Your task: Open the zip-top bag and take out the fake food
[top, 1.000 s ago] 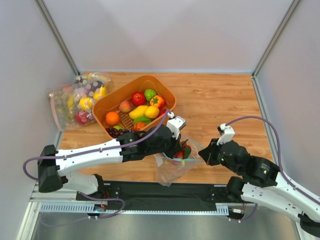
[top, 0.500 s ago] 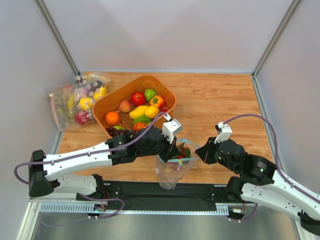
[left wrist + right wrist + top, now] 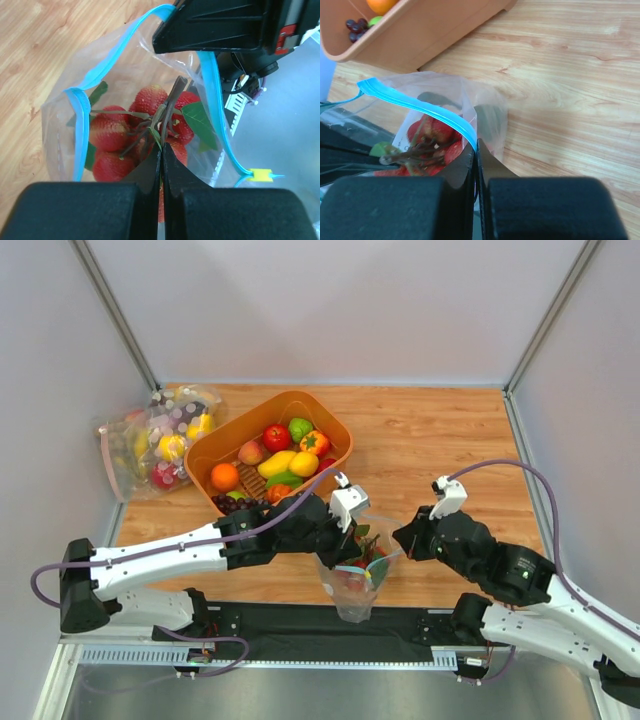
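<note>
Shifted nearer, the zip-top bag hangs open, left fingers inside it and right fingers pinching its rim.

The zip-top bag shifted nearer; opened wider.

Top view high, rearward, downward; wrist views close, both on the zip-top bag

Zip-top bag hangs between left gripper and right gripper at the table's near edge, with red fake food inside. An orange bin of produce stands behind it. Filled bags lie far left.
</note>
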`<state>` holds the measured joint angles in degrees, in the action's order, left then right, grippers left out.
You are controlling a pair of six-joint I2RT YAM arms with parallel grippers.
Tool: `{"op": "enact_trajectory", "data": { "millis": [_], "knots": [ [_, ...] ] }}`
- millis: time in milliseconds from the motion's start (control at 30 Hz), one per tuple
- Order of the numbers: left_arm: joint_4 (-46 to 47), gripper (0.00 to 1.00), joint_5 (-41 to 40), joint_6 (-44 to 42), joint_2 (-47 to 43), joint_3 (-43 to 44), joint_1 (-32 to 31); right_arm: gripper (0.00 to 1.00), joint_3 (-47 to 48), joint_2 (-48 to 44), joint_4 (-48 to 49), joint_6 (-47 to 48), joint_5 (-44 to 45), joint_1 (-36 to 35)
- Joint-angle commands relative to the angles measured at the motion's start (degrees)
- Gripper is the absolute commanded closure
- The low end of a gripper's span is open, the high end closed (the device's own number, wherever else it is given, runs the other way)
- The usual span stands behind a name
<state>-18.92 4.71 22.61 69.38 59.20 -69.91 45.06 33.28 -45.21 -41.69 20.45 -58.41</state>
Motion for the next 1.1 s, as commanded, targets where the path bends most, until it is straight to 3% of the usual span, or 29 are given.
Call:
{"op": "enact_trajectory", "data": {
  "millis": [0,667,900,1067],
  "knots": [
    [3.1,1.0,-0.22,-0.9,-2.49,0.65,0.3,1.0,0.74,1.96,-0.67,1.09,2.5,0.05],
    [6.52,1.0,-13.93,-2.57,-7.34,5.4,0.47,1.0,-6.03,-1.72,1.35,-2.43,-3.3,-0.03],
    [9.42,1.0,-12.45,-1.0,-4.61,8.65,2.23,1.0,-6.56,-2.34,1.35,-2.43,-3.57,-0.03],
    [13.46,1.0,-4.98,4.01,-3.99,9.0,7.68,1.0,-6.83,-3.57,0.39,-2.69,-3.22,-0.03]
  ]
}}
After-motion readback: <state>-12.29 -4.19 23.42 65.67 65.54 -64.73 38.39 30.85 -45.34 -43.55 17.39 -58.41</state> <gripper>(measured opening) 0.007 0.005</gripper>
